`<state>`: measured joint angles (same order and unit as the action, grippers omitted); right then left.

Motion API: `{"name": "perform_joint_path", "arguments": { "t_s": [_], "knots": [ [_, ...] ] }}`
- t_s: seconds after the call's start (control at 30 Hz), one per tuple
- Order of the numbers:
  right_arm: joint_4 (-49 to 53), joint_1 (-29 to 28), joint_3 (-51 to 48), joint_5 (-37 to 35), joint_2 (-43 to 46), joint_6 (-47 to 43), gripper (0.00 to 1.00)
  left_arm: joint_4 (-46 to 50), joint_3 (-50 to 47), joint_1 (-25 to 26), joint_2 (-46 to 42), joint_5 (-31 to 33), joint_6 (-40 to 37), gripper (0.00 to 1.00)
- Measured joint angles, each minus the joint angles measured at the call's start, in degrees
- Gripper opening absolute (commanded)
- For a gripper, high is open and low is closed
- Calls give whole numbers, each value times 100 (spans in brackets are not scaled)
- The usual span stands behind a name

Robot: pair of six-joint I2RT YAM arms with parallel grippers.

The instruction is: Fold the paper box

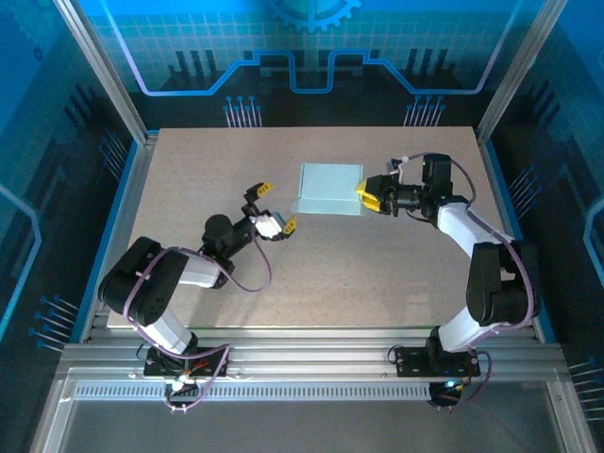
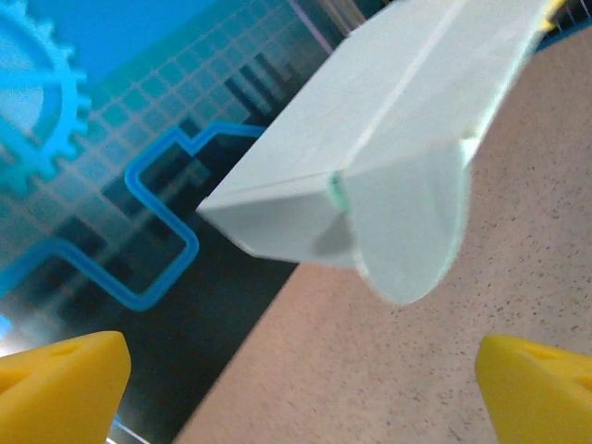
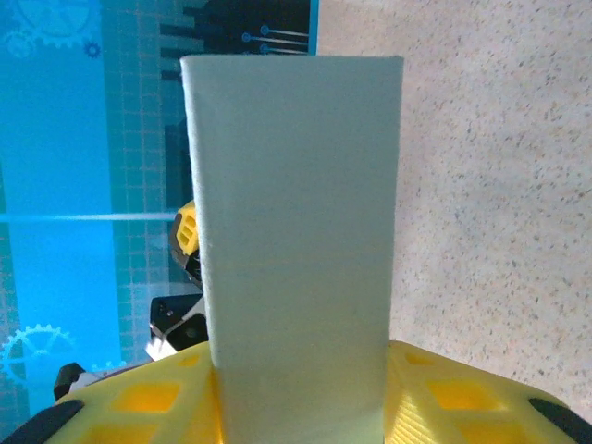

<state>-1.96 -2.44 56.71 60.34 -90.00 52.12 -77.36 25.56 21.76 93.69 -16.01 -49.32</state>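
We found the right gripper (image 1: 371,195), with its yellow plastic fingers (image 3: 462,398), clamped on the paper box (image 1: 328,189), a pale mint, flat rectangular sleeve of thin card. The grip sat on the short end of the box nearest that hand. The rest of the box reached straight out ahead of the fingers, over the speckled beige table top (image 1: 377,274). We could tell that its far end was lifted clear of the table.

The left gripper (image 1: 276,209) stood wide open and empty, its jaws apart from the box, which lay just ahead of it. Facing that hand was the open end of the box, with one pale rounded card flap (image 2: 407,227) hanging out, not yet tucked.

We judged the card light, thin and easily creased: it would buckle under a hard pinch and could slide between smooth pads. We advised taking hold flat on the flap near its hinge, with the right hand bracing the opposite end, and pressing the flap gently inward along its scored fold
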Motion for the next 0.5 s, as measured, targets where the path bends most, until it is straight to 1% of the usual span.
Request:
{"name": "perform_joint_path", "arguments": {
  "t_s": [0.13,0.27,0.37,0.5],
  "knots": [
    [525,0,55,179,120,-339,43,-57,-26,282,0,444,-1257,98],
    [1095,0,190,313,129,-721,42,-96,-28,455,-15,649,-2146,96],
    [1449,0,286,396,129,-977,42,-103,-28,581,-101,680,-2496,95],
    [1794,0,358,490,129,-1231,43,-136,-28,734,-140,678,-2826,89]
  ]
}}
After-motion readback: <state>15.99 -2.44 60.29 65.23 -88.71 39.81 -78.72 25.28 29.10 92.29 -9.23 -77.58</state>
